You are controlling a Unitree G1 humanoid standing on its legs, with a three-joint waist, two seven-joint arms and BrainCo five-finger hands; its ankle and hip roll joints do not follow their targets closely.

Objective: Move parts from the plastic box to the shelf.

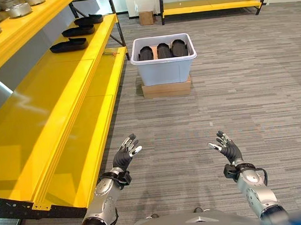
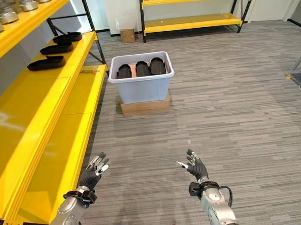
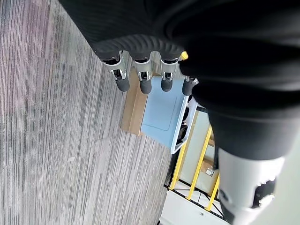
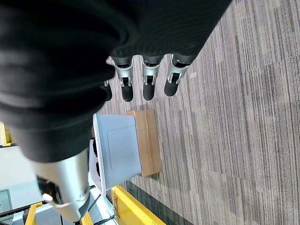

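While three black parts (image 1: pixel 76 30) sit on the yellow shelf (image 1: pixel 64 102), three wait in the plastic box (image 1: pixel 163 61); left hand (image 1: pixel 125 153) and right hand (image 1: pixel 227 148) hover with fingers spread, empty.

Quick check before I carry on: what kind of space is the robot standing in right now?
Probably a warehouse or workshop storeroom. Long yellow metal shelf racks line the side and far wall, black moulded parts lie on one, and a pale blue plastic box holding more sits on a flat cardboard carton on grey striped carpet.
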